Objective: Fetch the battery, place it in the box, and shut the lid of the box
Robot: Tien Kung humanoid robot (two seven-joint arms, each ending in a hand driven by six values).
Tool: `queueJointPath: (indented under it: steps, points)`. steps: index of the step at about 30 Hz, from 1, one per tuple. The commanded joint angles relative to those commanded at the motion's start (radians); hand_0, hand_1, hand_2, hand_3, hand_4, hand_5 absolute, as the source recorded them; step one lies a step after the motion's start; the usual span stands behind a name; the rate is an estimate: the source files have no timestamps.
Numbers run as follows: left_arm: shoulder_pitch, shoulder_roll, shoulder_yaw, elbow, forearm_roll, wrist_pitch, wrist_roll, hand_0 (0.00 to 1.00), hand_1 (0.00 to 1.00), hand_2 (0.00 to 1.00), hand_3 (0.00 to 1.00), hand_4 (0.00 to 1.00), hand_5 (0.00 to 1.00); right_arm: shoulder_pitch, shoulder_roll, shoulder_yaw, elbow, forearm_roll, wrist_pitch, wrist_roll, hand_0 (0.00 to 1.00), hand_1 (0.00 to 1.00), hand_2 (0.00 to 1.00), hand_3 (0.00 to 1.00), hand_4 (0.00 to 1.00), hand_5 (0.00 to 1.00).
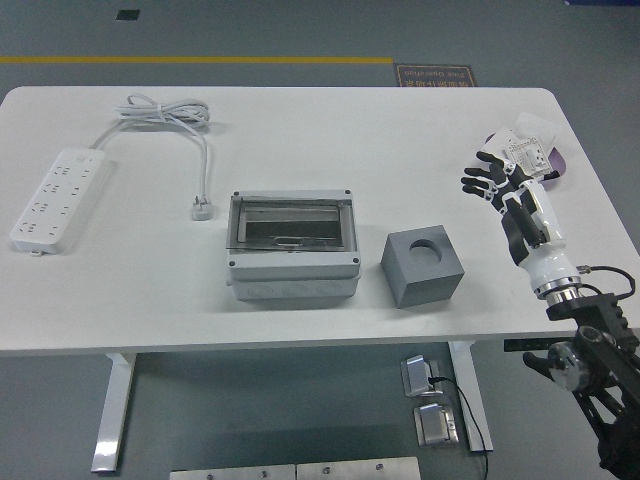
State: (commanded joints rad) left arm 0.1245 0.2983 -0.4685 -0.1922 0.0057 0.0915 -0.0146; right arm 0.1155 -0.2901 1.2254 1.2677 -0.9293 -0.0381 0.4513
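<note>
A white and purple object (537,148), apparently the battery, lies near the table's far right edge. My right hand (488,176) hovers just left of it and partly over it, fingers spread and holding nothing. The grey box (292,270) stands in the middle of the table, with a clear lid (290,222) showing at its top. I cannot tell how far the lid is open. My left arm is out of view.
A grey cube with a round hole (422,267) stands right of the box, between it and my right arm. A white power strip (58,196) with its coiled cable and plug (201,208) lies at the far left.
</note>
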Motion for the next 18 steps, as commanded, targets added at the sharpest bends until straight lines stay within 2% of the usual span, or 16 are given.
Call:
queueJointPath:
  steps: [18]
  points:
    - [-0.012, 0.001, 0.012, -0.002, -0.013, 0.000, -0.001, 0.647, 0.705, 0.668, 0.693, 0.699, 0.194, 0.003, 0.006, 0.021, -0.007, 0.000, 0.007, 0.001, 0.691, 0.628, 0.647, 0.704, 0.844, 0.633]
